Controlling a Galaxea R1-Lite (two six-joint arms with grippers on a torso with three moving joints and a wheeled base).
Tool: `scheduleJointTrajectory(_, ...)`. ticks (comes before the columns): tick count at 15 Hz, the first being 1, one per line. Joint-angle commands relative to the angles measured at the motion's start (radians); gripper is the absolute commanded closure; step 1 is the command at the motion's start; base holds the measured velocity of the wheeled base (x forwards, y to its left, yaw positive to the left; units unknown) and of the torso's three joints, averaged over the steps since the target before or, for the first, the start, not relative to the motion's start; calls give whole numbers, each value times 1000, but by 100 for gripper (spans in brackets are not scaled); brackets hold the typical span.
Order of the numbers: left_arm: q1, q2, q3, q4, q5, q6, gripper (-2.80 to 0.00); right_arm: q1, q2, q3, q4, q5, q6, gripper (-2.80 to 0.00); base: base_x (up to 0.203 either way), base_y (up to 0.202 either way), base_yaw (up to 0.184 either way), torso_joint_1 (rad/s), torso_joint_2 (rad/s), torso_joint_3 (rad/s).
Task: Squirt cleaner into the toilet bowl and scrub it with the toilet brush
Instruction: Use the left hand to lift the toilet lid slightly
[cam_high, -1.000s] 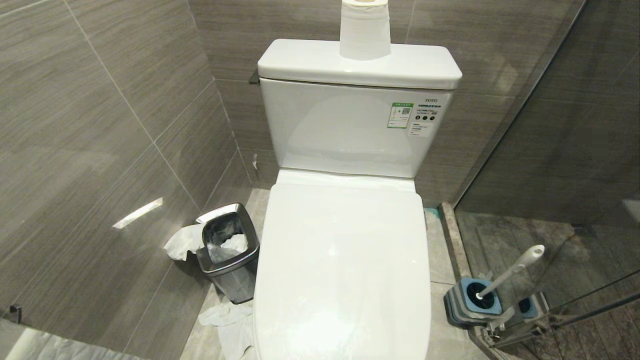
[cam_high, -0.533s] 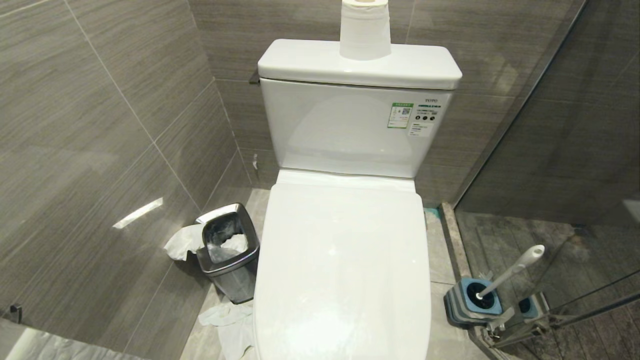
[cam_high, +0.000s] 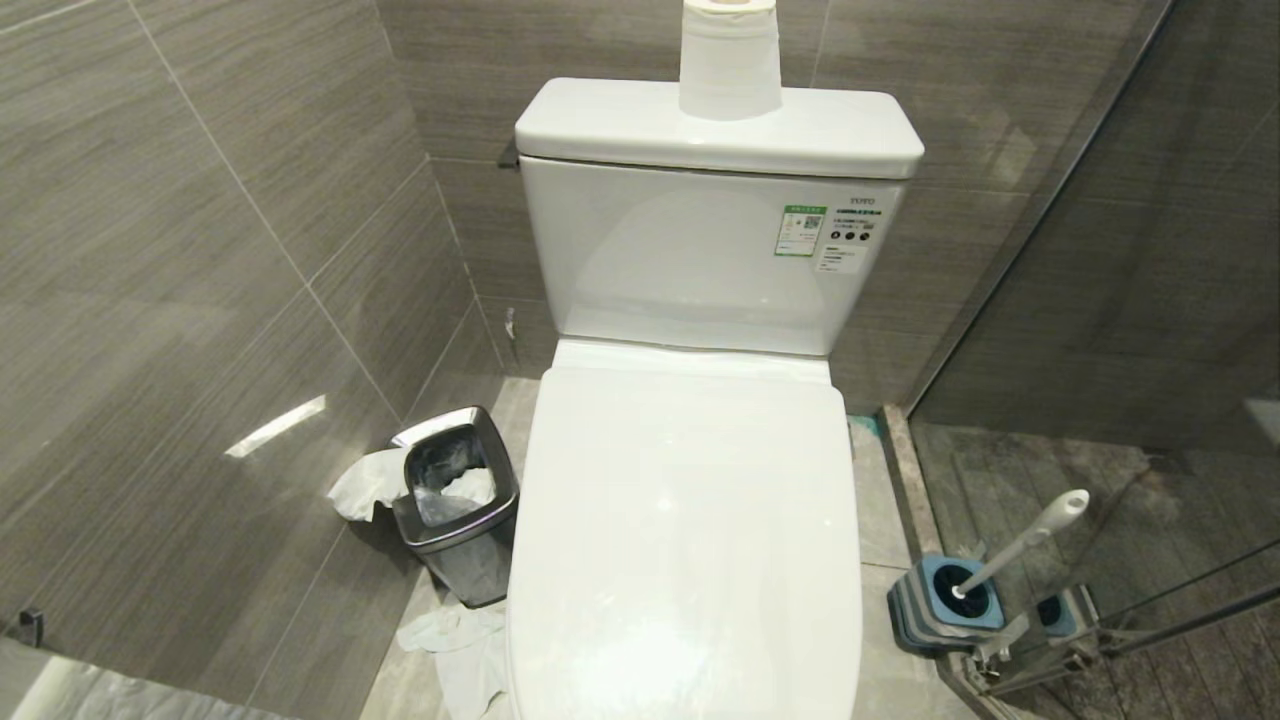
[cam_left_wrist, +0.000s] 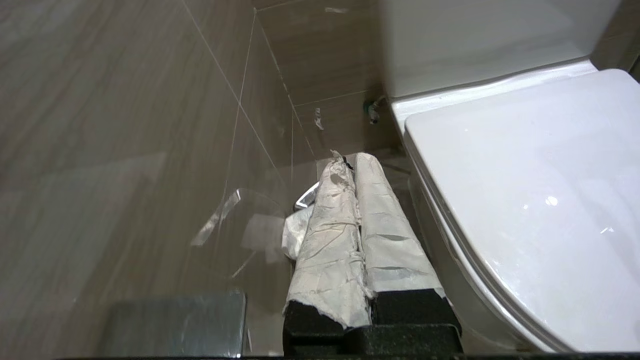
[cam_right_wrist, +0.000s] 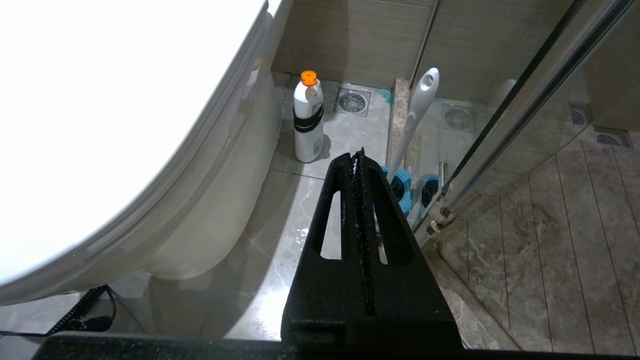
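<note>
The toilet bowl is hidden under the closed white lid (cam_high: 690, 520). The toilet brush (cam_high: 1030, 545) leans in its blue-and-grey holder (cam_high: 935, 605) on the floor right of the toilet. In the right wrist view the cleaner (cam_right_wrist: 307, 122), a white bottle with an orange cap, stands upright on the tiles beside the toilet base, beyond the brush (cam_right_wrist: 417, 110). My right gripper (cam_right_wrist: 357, 155) is shut and empty, hanging short of the holder (cam_right_wrist: 400, 182). Left of the toilet, my left gripper (cam_left_wrist: 350, 160), its fingers wrapped in pale tape, is shut on nothing. Neither arm shows in the head view.
A steel waste bin (cam_high: 455, 505) with crumpled tissue stands left of the toilet, and more tissue (cam_high: 465, 650) lies on the floor. A paper roll (cam_high: 730, 60) sits on the tank. A glass shower door (cam_high: 1150, 300) closes off the right side. A floor drain (cam_right_wrist: 352, 101) lies behind the bottle.
</note>
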Motion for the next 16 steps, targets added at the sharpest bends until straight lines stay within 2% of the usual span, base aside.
scheduleJointTrajectory(1, 2, 207, -61, -74, 1, 9, 0, 0, 1, 0, 0, 0, 0, 0, 0, 0, 0, 0, 0, 0)
scheduleJointTrajectory(5, 5, 361, -100, -176, 2, 13, 0, 0, 1, 0, 0, 0, 0, 0, 0, 0, 0, 0, 0, 0)
scheduleJointTrajectory(12, -14, 650, -186, -183, -12, 15, 0, 0, 1, 0, 0, 0, 0, 0, 0, 0, 0, 0, 0, 0)
scheduleJointTrajectory(16, -33, 818, -204, -202, -63, 27, 0, 0, 1, 0, 0, 0, 0, 0, 0, 0, 0, 0, 0, 0)
